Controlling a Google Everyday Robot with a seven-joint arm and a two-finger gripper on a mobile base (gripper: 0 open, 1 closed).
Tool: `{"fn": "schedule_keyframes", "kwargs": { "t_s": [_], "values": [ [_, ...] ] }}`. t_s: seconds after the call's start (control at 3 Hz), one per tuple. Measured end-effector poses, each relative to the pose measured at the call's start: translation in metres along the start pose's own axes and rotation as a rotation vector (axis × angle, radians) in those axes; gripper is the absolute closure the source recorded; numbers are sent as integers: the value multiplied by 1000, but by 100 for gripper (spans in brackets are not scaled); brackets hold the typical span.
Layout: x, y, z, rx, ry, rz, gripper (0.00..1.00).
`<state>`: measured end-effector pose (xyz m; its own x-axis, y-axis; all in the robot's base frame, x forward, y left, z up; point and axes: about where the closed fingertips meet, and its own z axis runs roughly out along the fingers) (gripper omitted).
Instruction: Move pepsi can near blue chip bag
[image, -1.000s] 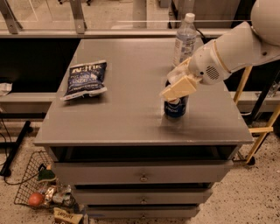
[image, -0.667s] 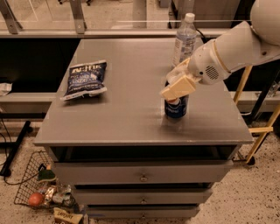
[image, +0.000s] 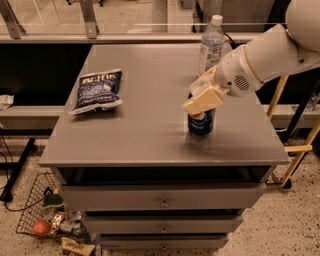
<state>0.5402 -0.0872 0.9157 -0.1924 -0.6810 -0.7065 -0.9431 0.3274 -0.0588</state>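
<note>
Grey tabletop (image: 150, 132) of a drawer cabinet, seen from the front and from above.

Pepsi can (image: 201, 125): dark blue and upright. It stands on the right front part of the tabletop, near the front edge but not at it.

Hand (image: 199, 99): tan-coloured, at the end of a white arm (image: 270, 55) that enters from the upper right. It sits at the top of the pepsi can and hides the can's upper part, so only the lower body with the round logo shows. Whether the hand is clamped on the can or merely rests against it cannot be told from this view.

Blue chip bag (image: 96, 91): lies flat on the left part of the tabletop, white lettering upward and slightly turned. It is well apart from the pepsi can (a broad stretch of tabletop lies between them).

Clear plastic bottle (image: 211, 42): white cap, upright, near the rear edge on the right, behind the hand and apart from the can.

Below the tabletop: an open slot, then drawer fronts (image: 164, 202) with small round knobs.

Floor at lower left: a wire basket (image: 30, 220) holding small items, one of them round and reddish. A tan packet (image: 75, 247) lies just beside it, toward the front.

Right of the cabinet: the yellow slanted legs of a stand (image: 296, 150).
</note>
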Motion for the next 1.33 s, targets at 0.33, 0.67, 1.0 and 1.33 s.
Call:
{"fn": "schedule_keyframes", "kwargs": {
  "t_s": [0.33, 0.67, 1.0, 1.33],
  "values": [
    [-24, -10, 13, -25, -8, -62, 100],
    [-66, -20, 25, -33, -11, -145, 100],
    [-99, -30, 48, -54, 2, -201, 100],
    [-116, -44, 72, -94, 4, -214, 100]
  ]
}}
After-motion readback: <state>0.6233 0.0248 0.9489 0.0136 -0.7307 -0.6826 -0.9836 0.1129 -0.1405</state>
